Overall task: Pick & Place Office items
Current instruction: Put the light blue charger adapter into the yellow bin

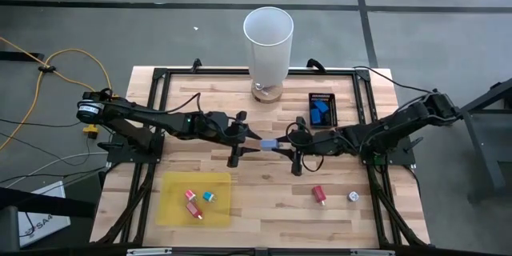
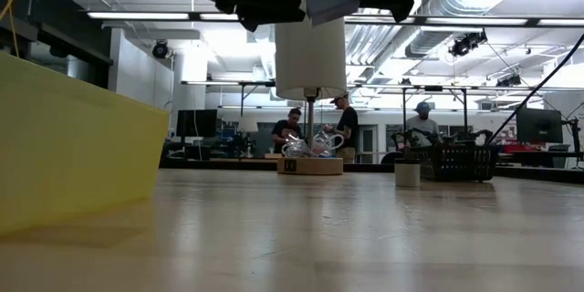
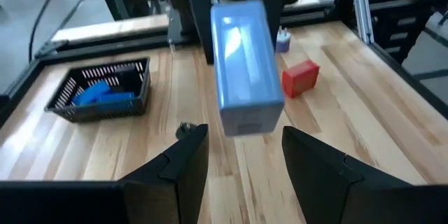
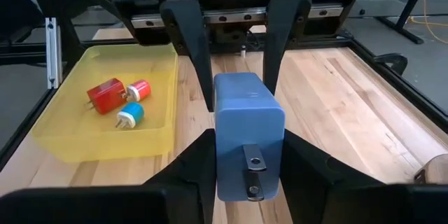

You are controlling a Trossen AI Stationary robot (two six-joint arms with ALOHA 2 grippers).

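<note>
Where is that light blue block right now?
The light blue blocky piece hangs above the table's middle, clamped in the right gripper, facing the left gripper's open jaws.

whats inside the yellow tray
In the yellow tray: a red block, a red cylinder and a teal piece. Its near wall may hide more.

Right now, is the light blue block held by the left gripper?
No, the light blue block sits clamped in the right gripper; the left gripper stands open.
</note>
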